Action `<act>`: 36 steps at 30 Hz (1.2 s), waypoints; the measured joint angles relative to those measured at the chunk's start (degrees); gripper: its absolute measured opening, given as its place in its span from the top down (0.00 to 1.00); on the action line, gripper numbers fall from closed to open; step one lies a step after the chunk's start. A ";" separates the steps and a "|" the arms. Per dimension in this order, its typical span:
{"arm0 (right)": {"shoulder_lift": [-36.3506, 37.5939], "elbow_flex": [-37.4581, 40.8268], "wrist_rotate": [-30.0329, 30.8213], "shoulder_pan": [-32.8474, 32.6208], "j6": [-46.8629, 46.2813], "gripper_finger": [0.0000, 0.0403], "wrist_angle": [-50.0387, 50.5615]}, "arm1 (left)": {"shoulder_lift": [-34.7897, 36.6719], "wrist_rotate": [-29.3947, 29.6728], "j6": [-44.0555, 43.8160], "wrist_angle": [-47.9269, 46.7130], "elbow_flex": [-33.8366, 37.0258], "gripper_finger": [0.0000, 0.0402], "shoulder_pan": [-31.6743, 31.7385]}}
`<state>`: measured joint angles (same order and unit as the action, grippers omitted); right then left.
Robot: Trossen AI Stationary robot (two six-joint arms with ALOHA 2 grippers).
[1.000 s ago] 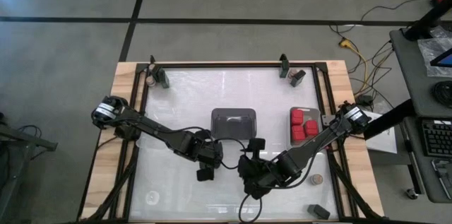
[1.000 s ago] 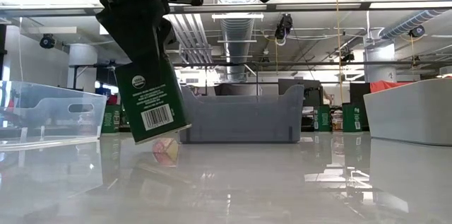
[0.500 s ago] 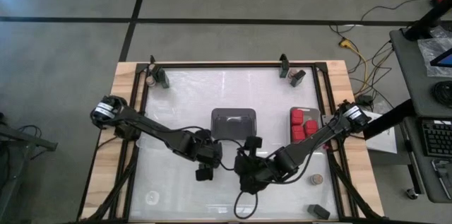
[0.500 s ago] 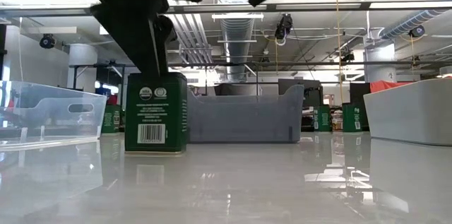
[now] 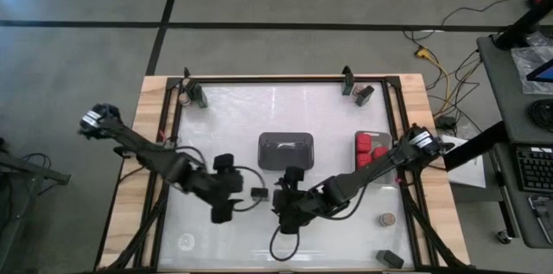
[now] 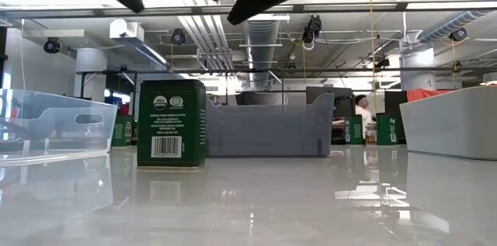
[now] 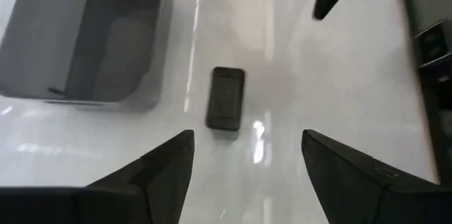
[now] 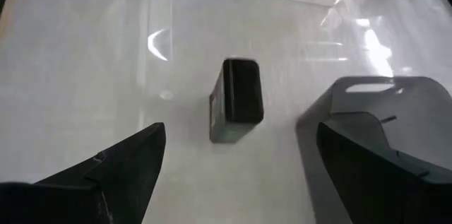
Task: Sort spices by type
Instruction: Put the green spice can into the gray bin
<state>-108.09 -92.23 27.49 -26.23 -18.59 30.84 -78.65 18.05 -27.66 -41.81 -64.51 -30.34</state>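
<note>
- While the dark green tin [image 5: 258,194] stands free near the table's middle, both grippers sit beside it, empty and wide
- Left gripper [image 5: 226,189] or right gripper [image 5: 283,203] could topple it by swinging sideways

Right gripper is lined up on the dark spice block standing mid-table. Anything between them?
Nothing visible. The right gripper is open, with only bare table before the dark spice block. The grey bin sits off to the side.

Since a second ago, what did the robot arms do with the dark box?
The left end effector let go of the dark box, which was held tilted and now stands upright on the table. That arm drew back leftward; the right end effector, open, shifted left toward the box. The grey tray and red blocks stayed put.
</note>
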 joint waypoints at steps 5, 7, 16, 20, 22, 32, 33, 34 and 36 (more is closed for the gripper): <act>-2.10 -0.49 -4.03 1.65 0.47 0.11 -4.17 | 8.41 2.20 -0.39 12.12 11.83 0.40 -2.38; -4.11 -1.72 -5.11 2.38 0.66 0.11 -3.79 | 11.32 2.44 -0.45 17.37 16.13 0.40 -2.41; -9.10 -9.41 -8.49 5.15 2.16 0.11 0.48 | 19.84 2.52 -0.59 38.36 32.21 0.40 -3.91; -11.44 -11.64 -9.17 6.45 2.14 0.11 0.14 | 19.95 2.63 2.32 49.10 37.93 0.40 -3.89; -13.04 -12.45 -9.45 6.71 2.13 0.11 0.24 | 19.58 2.62 2.49 50.89 39.13 0.40 -3.89; -17.18 -15.43 -9.50 7.75 2.10 0.16 2.82 | 18.95 2.60 1.77 50.76 41.12 0.40 -4.16; -17.18 -15.38 -9.50 7.77 1.98 0.17 3.05 | 18.95 2.63 1.79 50.88 41.25 0.40 -4.16; -17.26 -15.33 -9.51 7.78 1.82 0.19 3.21 | 18.95 3.06 1.82 50.94 41.49 0.40 -4.19; -17.29 -15.30 -9.68 7.77 1.64 0.23 3.21 | 18.99 4.08 1.86 50.83 42.10 0.40 -4.24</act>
<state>-125.38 -107.53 17.81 -18.46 -16.95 34.04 -59.66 22.13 -25.80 9.02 -22.41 -34.59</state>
